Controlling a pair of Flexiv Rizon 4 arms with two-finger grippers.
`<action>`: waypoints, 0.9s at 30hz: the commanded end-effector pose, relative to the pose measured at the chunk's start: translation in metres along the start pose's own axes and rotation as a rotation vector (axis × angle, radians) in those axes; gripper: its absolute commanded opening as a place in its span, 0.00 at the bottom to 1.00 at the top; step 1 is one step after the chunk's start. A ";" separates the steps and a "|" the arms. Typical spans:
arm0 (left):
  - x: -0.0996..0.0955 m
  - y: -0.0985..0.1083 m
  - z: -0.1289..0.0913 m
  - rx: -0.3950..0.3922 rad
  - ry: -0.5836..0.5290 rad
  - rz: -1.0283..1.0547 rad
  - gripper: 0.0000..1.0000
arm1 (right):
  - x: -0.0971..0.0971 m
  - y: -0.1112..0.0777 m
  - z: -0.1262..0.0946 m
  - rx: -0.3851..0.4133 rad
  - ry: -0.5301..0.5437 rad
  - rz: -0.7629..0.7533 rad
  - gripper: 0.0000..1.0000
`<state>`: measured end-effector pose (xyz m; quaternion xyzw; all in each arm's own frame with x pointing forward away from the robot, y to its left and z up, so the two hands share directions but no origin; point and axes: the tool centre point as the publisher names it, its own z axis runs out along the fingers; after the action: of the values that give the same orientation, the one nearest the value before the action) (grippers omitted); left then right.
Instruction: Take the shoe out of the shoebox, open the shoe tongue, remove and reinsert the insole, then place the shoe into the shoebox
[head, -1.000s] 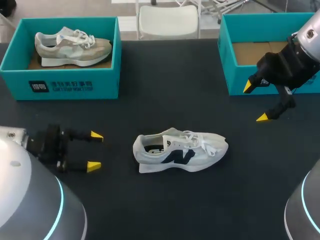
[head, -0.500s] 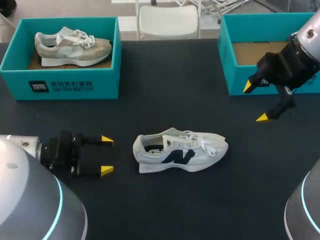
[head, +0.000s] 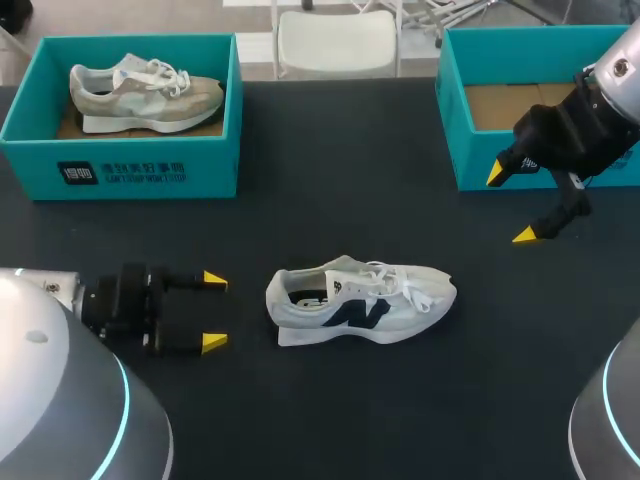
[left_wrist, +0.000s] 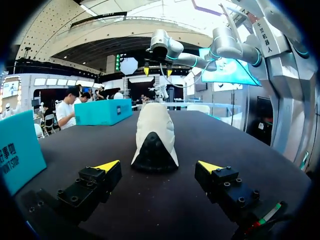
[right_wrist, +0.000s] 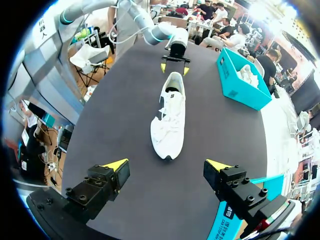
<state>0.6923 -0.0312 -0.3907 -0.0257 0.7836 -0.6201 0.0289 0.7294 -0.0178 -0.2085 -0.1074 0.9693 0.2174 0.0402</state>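
The white shoe (head: 360, 303) lay on the dark counter (head: 340, 190) just ahead of the left pincer (head: 214, 312), heel toward its parted, empty fingers, while the right pincer (head: 509, 204), likewise spread apart and holding nothing, hung by the teal shoebox (head: 472, 172), well apart from the shoe.

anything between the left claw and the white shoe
Nothing: only bare dark table separates the left claw and the white shoe, seen in head and left wrist views.
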 end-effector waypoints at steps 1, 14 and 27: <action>0.005 -0.002 0.016 -0.028 -0.010 0.019 1.00 | -0.001 0.000 0.001 0.003 0.000 0.001 1.00; -0.009 -0.009 0.067 -0.048 0.001 0.059 1.00 | -0.001 0.000 0.001 0.003 0.000 0.001 1.00; -0.010 -0.007 0.105 -0.067 -0.001 0.062 1.00 | -0.001 0.000 0.001 0.003 0.000 0.001 1.00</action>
<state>0.7074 -0.1238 -0.4029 -0.0038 0.8016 -0.5959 0.0481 0.7294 -0.0178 -0.2085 -0.1074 0.9693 0.2174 0.0402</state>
